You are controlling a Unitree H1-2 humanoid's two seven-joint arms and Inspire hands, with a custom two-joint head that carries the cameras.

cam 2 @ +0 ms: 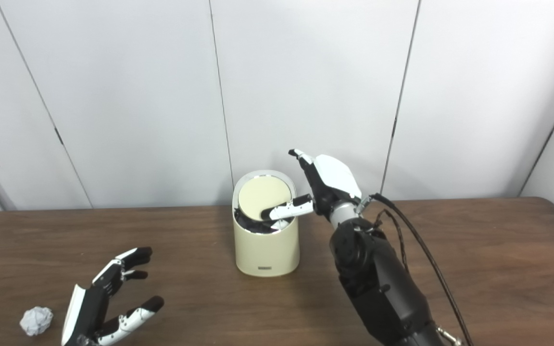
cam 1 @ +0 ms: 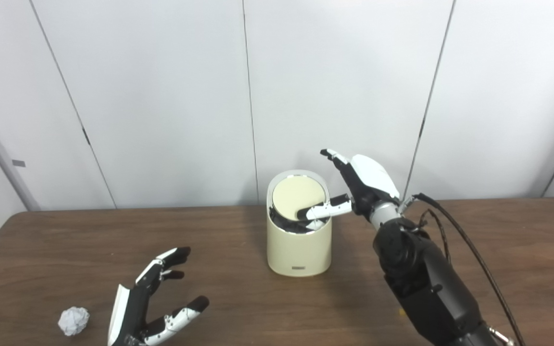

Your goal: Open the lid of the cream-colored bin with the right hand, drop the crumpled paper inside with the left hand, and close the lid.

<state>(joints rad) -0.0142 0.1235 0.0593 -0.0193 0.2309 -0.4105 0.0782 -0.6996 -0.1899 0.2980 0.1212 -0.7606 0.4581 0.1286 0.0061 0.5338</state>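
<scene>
White wall panels stand behind a brown wooden bench (cam 1: 498, 240). The cream-colored bin (cam 1: 298, 250) sits mid-bench, its lid (cam 1: 298, 196) tilted up; its small front label is unreadable. The right hand (cam 1: 361, 185), fingers spread, rests its thumb on the lid. Left of the bin, the left hand (cam 1: 154, 300) hovers with fingers apart, beside the crumpled paper (cam 1: 73, 321).
</scene>
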